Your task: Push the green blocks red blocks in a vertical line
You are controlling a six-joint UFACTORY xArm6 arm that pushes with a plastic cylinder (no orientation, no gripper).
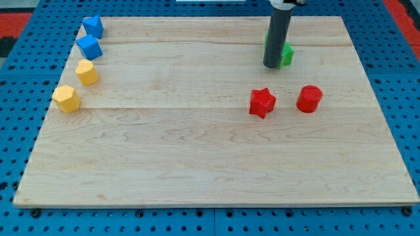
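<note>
Barely begun: our tip [272,65] touches the green block [285,54], red star [262,102] and red cylinder [308,99] lie side by side, no pincer fitted.

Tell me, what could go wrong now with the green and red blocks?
My tip sits in front of the green block and hides most of it, so a push might glance off and spin it aside. The red star block and red cylinder block lie side by side, so lining one up might knock the other.
</note>
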